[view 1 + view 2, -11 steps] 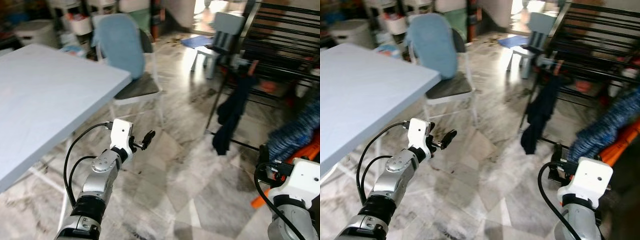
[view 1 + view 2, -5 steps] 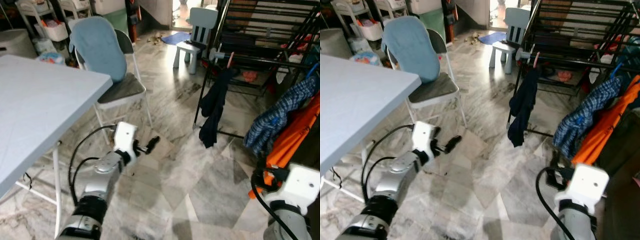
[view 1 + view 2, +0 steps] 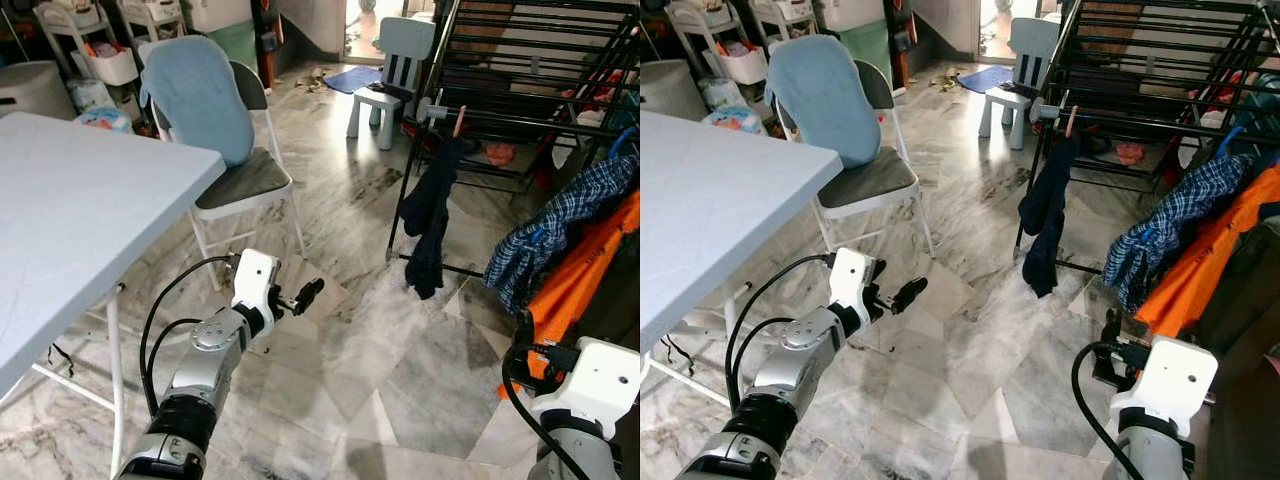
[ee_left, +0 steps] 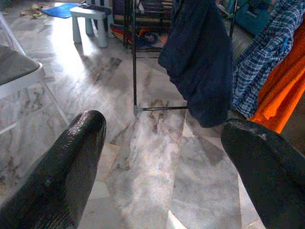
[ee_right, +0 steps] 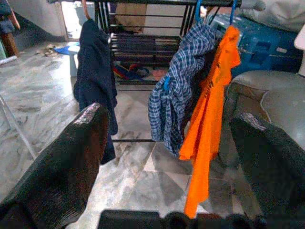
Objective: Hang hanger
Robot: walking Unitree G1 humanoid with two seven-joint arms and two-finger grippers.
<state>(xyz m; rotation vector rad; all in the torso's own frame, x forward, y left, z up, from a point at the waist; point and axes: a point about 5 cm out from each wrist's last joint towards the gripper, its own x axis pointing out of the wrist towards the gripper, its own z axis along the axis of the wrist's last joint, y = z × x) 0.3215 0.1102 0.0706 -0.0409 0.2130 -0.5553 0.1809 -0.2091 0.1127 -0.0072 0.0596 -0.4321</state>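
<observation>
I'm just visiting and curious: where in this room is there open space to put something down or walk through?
The pale blue tabletop is bare. The grey marble floor lies open between the white folding chair and the black drying rack. The rack side is crowded: a dark navy garment, a blue plaid shirt and an orange garment hang there.

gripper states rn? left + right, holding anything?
Left gripper: open, empty, held over the marble floor.
Right gripper: open, empty, pointed at the drying rack and its hung clothes.
</observation>
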